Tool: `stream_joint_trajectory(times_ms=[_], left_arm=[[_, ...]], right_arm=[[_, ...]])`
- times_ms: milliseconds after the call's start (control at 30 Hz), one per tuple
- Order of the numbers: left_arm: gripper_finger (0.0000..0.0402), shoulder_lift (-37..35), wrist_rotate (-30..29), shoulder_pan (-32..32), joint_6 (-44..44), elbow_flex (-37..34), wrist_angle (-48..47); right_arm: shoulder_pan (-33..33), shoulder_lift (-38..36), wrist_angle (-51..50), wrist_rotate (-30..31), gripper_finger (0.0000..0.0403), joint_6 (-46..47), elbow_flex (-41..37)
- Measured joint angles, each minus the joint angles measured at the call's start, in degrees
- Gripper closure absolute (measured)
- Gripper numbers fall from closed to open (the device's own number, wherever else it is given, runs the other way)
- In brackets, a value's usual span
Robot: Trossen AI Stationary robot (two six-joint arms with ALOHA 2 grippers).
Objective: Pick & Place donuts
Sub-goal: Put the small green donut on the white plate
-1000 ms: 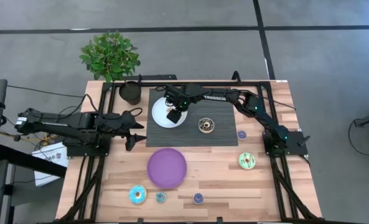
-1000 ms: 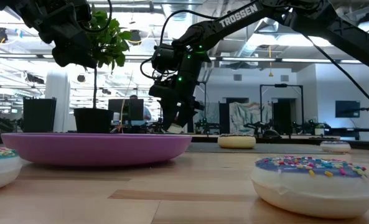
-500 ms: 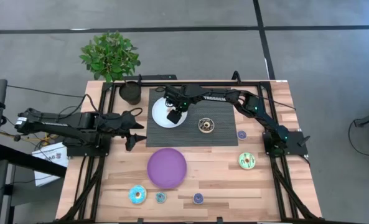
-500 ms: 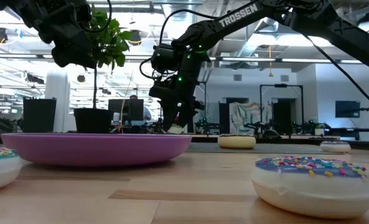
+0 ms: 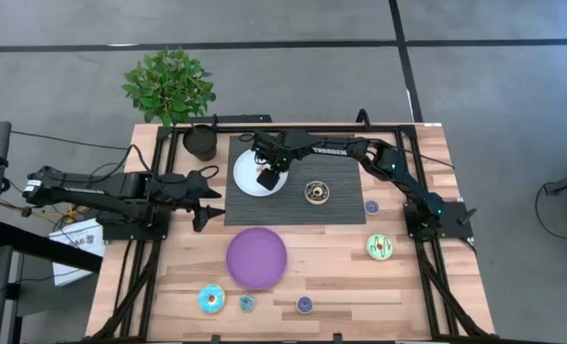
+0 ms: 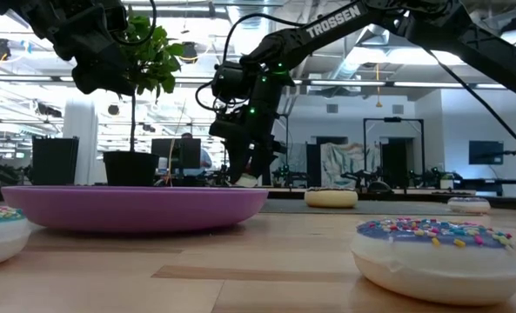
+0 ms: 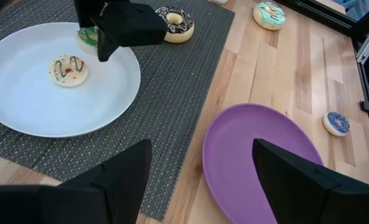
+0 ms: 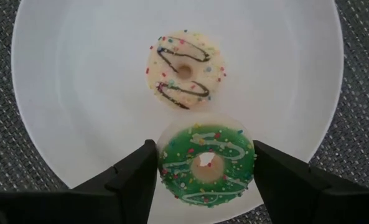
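My right gripper (image 5: 267, 177) reaches down onto the white plate (image 5: 248, 182) at the mat's left end and is part open around a green mini donut (image 8: 206, 163). A cream mini donut (image 8: 184, 68) with dark drizzle lies flat on the same plate beside it. The brown-and-cream donut (image 5: 316, 192) rests on the dark mat. A green-iced donut (image 5: 380, 247), a blue-iced donut (image 5: 210, 299) and three minis (image 5: 371, 206) (image 5: 248, 303) (image 5: 304, 305) lie on the bare wood. My left gripper (image 7: 203, 174) waits open, left of the mat (image 5: 202, 205). My right gripper has the green mini donut between its two open fingers, which stand at opposite sides of the rim (image 8: 162, 165). The fingers come from above, pointing down. The donut lies flat, icing up, at the plate's right edge; whether its underside rests on the plate I cannot tell.
The purple plate (image 5: 256, 258) sits on the wood, near of the mat (image 5: 331, 205). A potted plant (image 5: 202, 141) stands at the far left corner. Black frame rails run along the table's left and right sides. Bare wood lies between the purple plate and the green-iced donut.
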Motion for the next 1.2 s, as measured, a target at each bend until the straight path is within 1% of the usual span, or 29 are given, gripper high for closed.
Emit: stream_joint_trajectory(times_ms=[300, 1200], left_arm=[[0.0129, 0.00, 0.01, -0.01, 0.00, 0.00, 0.00], [0.0130, 0.00, 0.04, 0.00, -0.42, 0.00, 0.00]], right_arm=[[0.25, 0.00, 0.05, 0.92, 0.0162, 0.04, -0.02], [0.27, 0.02, -0.29, 0.22, 0.0163, 0.46, -0.04]])
